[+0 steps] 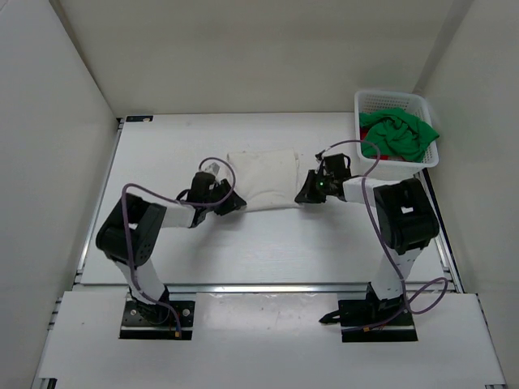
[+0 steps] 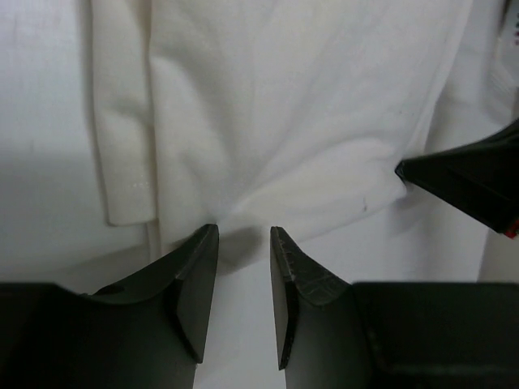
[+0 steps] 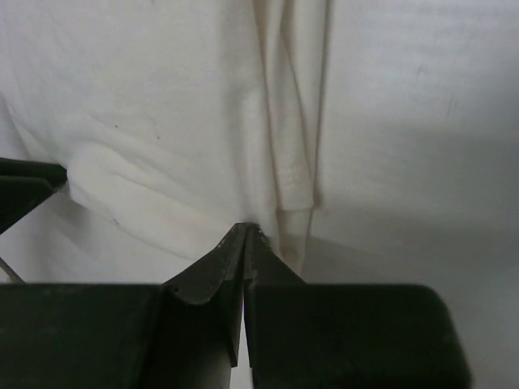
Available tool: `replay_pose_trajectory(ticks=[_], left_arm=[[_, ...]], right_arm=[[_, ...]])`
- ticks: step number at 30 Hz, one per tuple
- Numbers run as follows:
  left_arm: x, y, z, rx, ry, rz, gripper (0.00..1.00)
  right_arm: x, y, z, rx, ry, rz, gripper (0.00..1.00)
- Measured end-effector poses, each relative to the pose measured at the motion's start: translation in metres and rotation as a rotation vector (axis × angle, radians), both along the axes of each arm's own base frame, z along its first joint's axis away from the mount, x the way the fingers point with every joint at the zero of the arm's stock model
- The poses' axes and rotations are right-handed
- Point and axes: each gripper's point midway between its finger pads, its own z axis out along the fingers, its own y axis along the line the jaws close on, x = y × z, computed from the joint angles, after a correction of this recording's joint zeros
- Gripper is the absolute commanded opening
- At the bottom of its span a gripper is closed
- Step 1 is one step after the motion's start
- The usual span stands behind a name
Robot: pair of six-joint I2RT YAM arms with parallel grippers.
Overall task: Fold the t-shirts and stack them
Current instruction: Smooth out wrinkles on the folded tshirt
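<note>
Top external view: the white t-shirt (image 1: 261, 178) lies as a flat folded rectangle in the middle of the tabletop (image 1: 243, 251), with one arm at each of its near corners.
Left pincer (image 2: 243, 231): spread, with a clear gap between the jaws. The tips sit at the shirt's near-left edge, where the cloth puckers towards them. Nothing looks clamped.
Right pincer (image 3: 246, 228): pressed together, tips touching the near-right hem beside a doubled strip of cloth. I cannot tell whether any cloth is caught between them.
Why two corners: probably so the near edge can be lifted evenly and turned over without twisting.
Green t-shirt (image 1: 397, 134): bunched in the white basket (image 1: 389, 101) at the far right, well apart from the folding spot.
Red t-shirt (image 1: 365, 132): only a sliver shows under the green one.
Progress: it looks early, with one shirt part-folded and two waiting in the basket.
Risk: a lift with only one side gripped would likely drag the fold askew.
</note>
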Motion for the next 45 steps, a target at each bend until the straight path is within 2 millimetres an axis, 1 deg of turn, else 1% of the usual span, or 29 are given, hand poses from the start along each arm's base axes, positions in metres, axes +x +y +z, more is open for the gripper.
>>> replay_pose_trajectory(ticks=[3,4,5,6,8,10,12,13,15,16,17,18,20,22,24,26,27,28,29,32,34,35,38,39,41,43,45], left_arm=[[-0.039,0.011,0.001,-0.042,0.021,0.004,0.47],[-0.049,0.014,0.003,-0.049,0.027,0.005,0.48],[-0.055,0.017,0.005,-0.051,0.030,0.006,0.48],[-0.059,0.019,0.008,-0.053,0.032,0.008,0.49],[-0.058,0.020,0.021,-0.062,0.011,0.012,0.50],[-0.048,0.017,0.040,-0.070,-0.029,0.012,0.50],[-0.027,0.014,0.063,-0.077,-0.080,0.020,0.49],[-0.014,0.011,0.076,-0.087,-0.109,0.022,0.49],[0.013,0.007,0.096,-0.104,-0.158,0.032,0.47],[0.026,0.006,0.103,-0.113,-0.173,0.036,0.47],[0.039,0.007,0.104,-0.116,-0.179,0.044,0.47],[0.052,0.010,0.102,-0.115,-0.178,0.057,0.48],[0.072,0.019,0.087,-0.098,-0.152,0.086,0.47],[0.088,0.031,0.064,-0.074,-0.103,0.113,0.47],[0.100,0.043,0.040,-0.058,-0.048,0.137,0.46],[0.110,0.057,0.016,-0.045,0.003,0.162,0.46],[0.112,0.063,0.007,-0.041,0.025,0.174,0.46],[0.113,0.067,0.003,-0.061,0.038,0.174,0.47],[0.115,0.072,0.004,-0.069,0.038,0.180,0.49],[0.118,0.082,0.004,-0.083,0.029,0.202,0.56],[0.116,0.087,0.006,-0.112,0.024,0.217,0.63],[0.112,0.089,0.008,-0.119,0.019,0.223,0.64],[0.099,0.094,0.018,-0.110,0.007,0.239,0.68],[0.096,0.095,0.022,-0.095,-0.002,0.245,0.68],[0.094,0.096,0.035,-0.055,-0.042,0.245,0.69],[0.093,0.093,0.046,-0.014,-0.085,0.235,0.69],[0.088,0.086,0.048,0.029,-0.108,0.211,0.67]], right_arm=[[-0.021,-0.002,0.002,-0.001,0.001,0.013,0.01],[-0.027,-0.002,0.004,-0.003,0.005,0.017,0.04],[-0.032,-0.004,0.006,-0.004,0.008,0.017,0.09],[-0.033,-0.005,0.010,-0.006,0.004,0.018,0.10],[-0.033,-0.005,0.020,-0.008,-0.017,0.025,0.10],[-0.027,-0.003,0.035,-0.004,-0.049,0.037,0.04],[-0.011,0.003,0.054,0.007,-0.095,0.052,0.00],[-0.001,0.007,0.065,0.017,-0.120,0.063,0.00],[0.025,0.020,0.084,0.046,-0.183,0.087,0.00],[0.036,0.025,0.089,0.060,-0.200,0.097,0.00],[0.049,0.031,0.093,0.078,-0.216,0.110,0.00],[0.060,0.036,0.094,0.092,-0.224,0.120,0.00],[0.077,0.044,0.085,0.113,-0.213,0.136,0.00],[0.093,0.047,0.069,0.121,-0.179,0.142,0.00],[0.108,0.046,0.048,0.117,-0.138,0.136,0.00],[0.115,0.040,0.027,0.109,-0.097,0.123,0.01],[0.115,0.037,0.018,0.106,-0.074,0.116,0.00],[0.113,0.034,0.011,0.107,-0.050,0.110,0.00],[0.112,0.032,0.008,0.113,-0.036,0.106,0.01],[0.114,0.029,0.010,0.116,-0.035,0.104,0.00],[0.116,0.028,0.012,0.111,-0.036,0.102,0.00],[0.117,0.028,0.013,0.108,-0.038,0.102,0.01],[0.117,0.030,0.018,0.098,-0.039,0.110,0.25],[0.117,0.032,0.020,0.096,-0.042,0.116,0.29],[0.117,0.035,0.027,0.092,-0.057,0.125,0.40],[0.114,0.037,0.041,0.081,-0.077,0.130,0.45],[0.109,0.039,0.064,0.072,-0.122,0.130,0.46]])
